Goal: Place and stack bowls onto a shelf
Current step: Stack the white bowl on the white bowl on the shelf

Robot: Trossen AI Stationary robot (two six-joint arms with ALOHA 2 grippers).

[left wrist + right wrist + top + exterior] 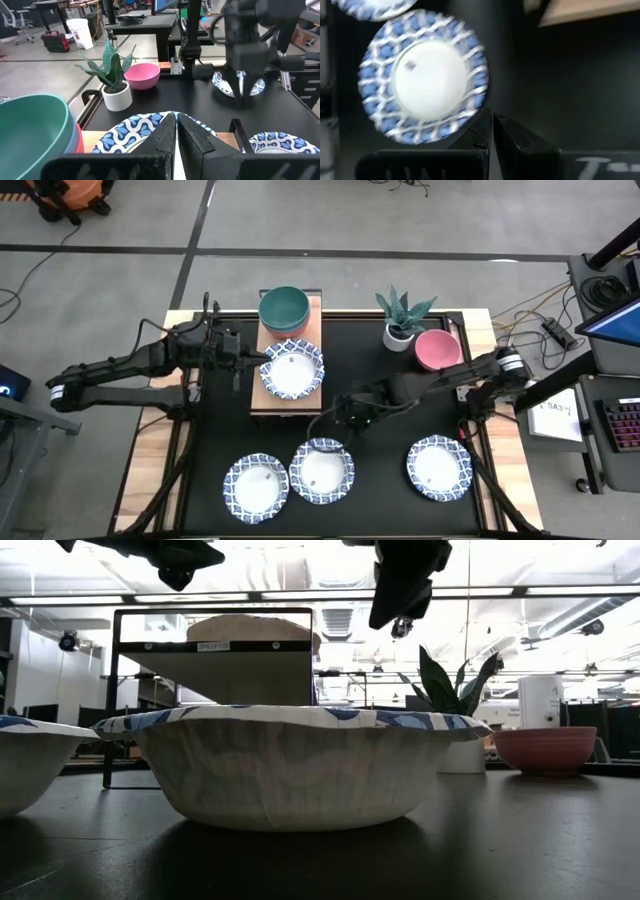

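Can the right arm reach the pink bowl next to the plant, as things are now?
Probably yes. The pink bowl sits on the right arm's side of the table, beside the plant pot, with nothing stacked in it. The right gripper, shut, hangs nearer the middle; it would have to swing back and open.

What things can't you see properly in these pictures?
- Bowls under the green bowl on the shelf: high view, it covers them; the left wrist view shows only slivers of blue and red.
- Dish on the shelf: left wrist view, the shut left gripper hides its middle.
- Pink bowl's inside: low view, the camera is level with its rim.
- Dish pattern: right wrist view, blurred.
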